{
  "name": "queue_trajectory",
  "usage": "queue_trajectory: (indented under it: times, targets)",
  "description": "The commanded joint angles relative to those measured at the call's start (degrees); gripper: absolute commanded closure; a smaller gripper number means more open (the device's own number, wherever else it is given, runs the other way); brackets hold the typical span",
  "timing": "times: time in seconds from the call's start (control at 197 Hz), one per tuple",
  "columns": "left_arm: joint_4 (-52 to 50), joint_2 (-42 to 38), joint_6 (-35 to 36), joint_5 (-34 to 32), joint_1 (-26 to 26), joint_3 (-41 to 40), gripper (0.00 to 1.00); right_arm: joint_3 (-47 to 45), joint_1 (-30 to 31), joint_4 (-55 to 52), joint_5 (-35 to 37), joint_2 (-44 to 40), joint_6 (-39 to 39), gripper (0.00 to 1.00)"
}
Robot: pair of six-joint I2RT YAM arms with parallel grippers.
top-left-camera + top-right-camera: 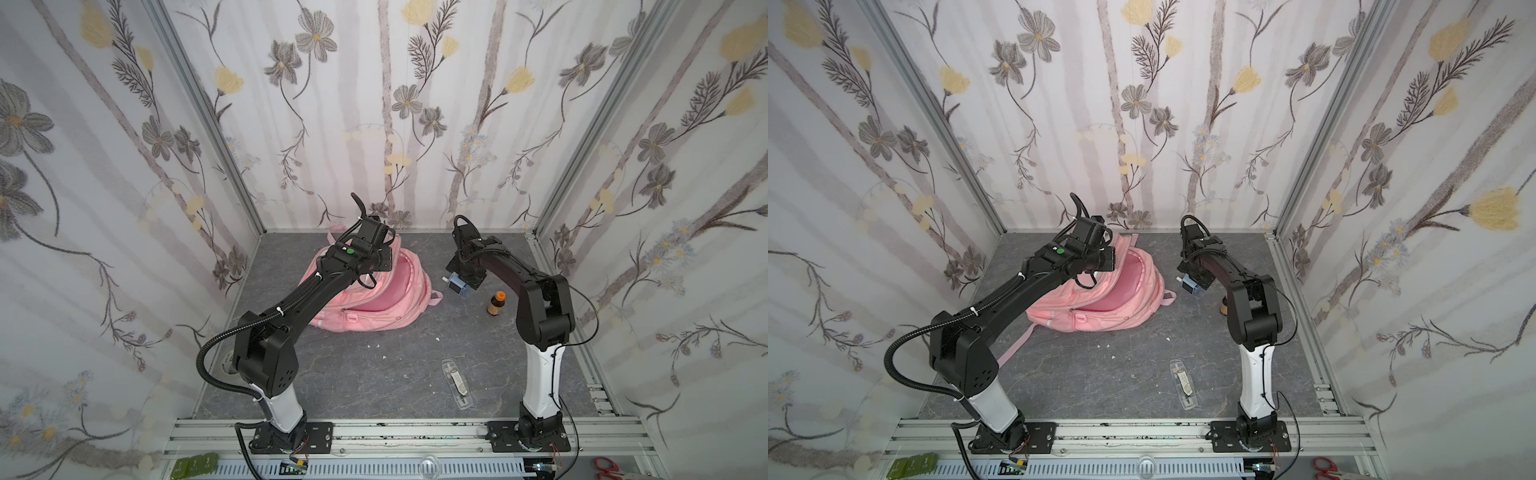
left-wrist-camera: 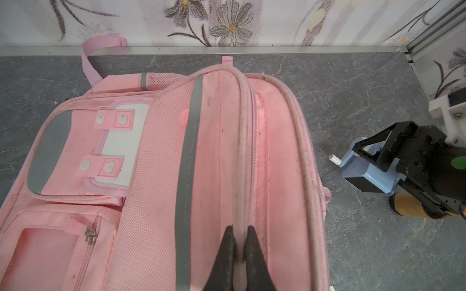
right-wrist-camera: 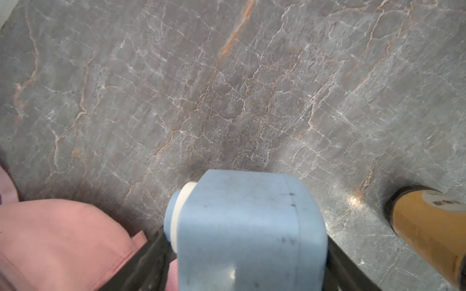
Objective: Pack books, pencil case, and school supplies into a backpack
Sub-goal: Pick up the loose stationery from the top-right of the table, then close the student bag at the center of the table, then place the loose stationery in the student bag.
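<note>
One soft pink fabric backpack (image 1: 374, 318), rim pinched by left gripper (image 2: 239, 234); one pale-blue boxy gadget (image 3: 242, 214) clamped in right gripper (image 3: 244, 247); one narrow clear plastic case (image 1: 456, 382); one amber bottle (image 1: 496, 304).

A robot test cell, dressed up to look like a room.

I work inside a box framed by aluminium posts (image 1: 194, 95), its three walls (image 1: 415, 104) papered with grey and yellow flowers. The paper covers flat panels that meet at bare metal corners. The grey marble-look tabletop (image 1: 374, 374) ends at a metal rail (image 1: 415, 432), where black base plates (image 1: 321, 434) bolt my two arms (image 1: 540, 374) down. Along the front edge run a slotted cable duct (image 1: 353, 470), loose wires and a small circuit board (image 1: 296, 464), with red-handled scissors (image 1: 609, 466) lying near them: lab kit in front of stage-set wallpaper.
</note>
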Motion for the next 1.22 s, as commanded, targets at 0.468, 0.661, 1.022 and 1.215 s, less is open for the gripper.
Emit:
queue_trajectory:
  times: [0.468,0.661,1.022,1.215]
  targets:
    - [8.1,-2.6,-3.4,1.5,0.0,-4.0,1.00,-2.2,5.0,7.4,-15.0,-12.1,-9.9,0.34]
    - [9.5,-3.5,-3.8,1.1,0.1,-4.6,1.00,-2.5,7.4,8.9,-22.9,-13.9,-9.3,0.34]
    - [16.3,-5.4,-7.3,1.6,-0.4,-6.4,1.00,-1.9,12.2,17.0,-34.9,-9.5,-3.2,0.33]
    - [15.2,-5.1,-8.7,2.3,-0.9,-5.4,1.00,-0.5,12.5,21.0,-39.0,-4.4,0.7,0.31]
